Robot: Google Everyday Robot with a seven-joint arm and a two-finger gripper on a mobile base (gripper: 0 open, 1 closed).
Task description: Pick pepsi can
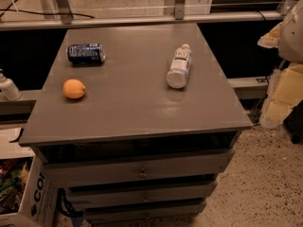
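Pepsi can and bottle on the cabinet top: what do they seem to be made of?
The pepsi can looks like metal, printed dark blue, with a silvery end. The bottle is probably clear plastic: see-through body, white label, white cap. Both lie on their sides. The tool is partly in view.

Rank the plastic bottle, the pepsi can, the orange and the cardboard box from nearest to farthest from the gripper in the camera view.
The gripper sits at the right edge.
1. Plastic bottle, lying right of centre.
2. Pepsi can, back left, and orange, left edge: too close to call.
3. Cardboard box, on the floor, lower left.
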